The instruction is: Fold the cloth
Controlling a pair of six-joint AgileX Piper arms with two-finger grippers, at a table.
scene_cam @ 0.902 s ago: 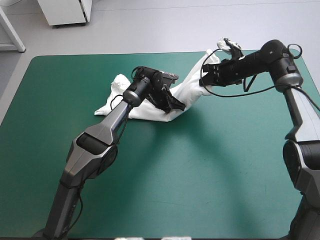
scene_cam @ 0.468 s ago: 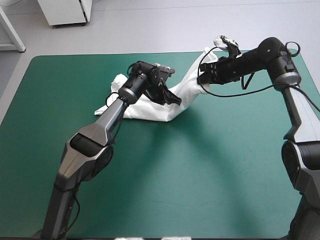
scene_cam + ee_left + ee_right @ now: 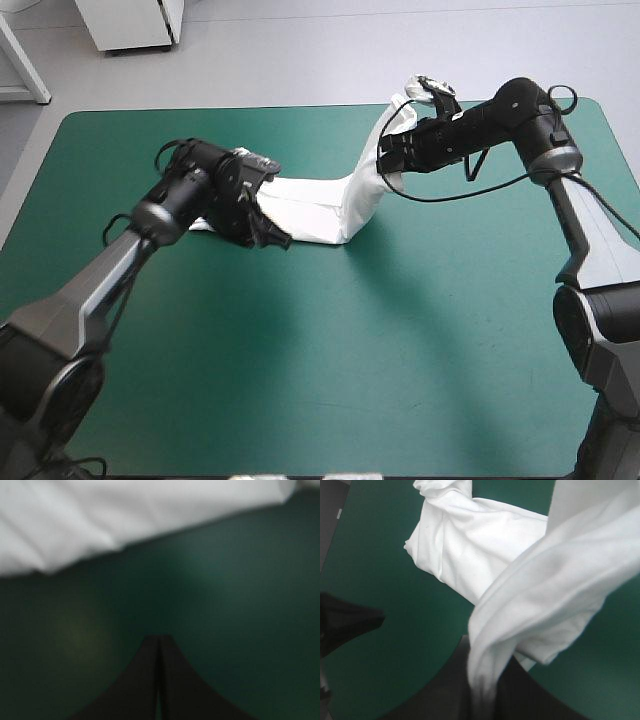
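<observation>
Left gripper (image 3: 268,238), fingers together, has slid left off T-shirt (image 3: 320,205) | right gripper (image 3: 388,160) clamps raised end | fold to the left likely

Background from my end, high view: the table (image 3: 400,380) with its teal-green cover fills most of the frame, with rounded corners and a dark rim. Beyond its far edge I see plain light grey floor (image 3: 300,55), with one faint line across it at 12 o'clock. A white cabinet (image 3: 130,22) stands on the floor at 11 o'clock, only its lower part in frame. A white slanted leg (image 3: 24,58) of some stand is at 10 o'clock, apart from the table. Light is even and diffuse; I see only soft shadows on the cover.
</observation>
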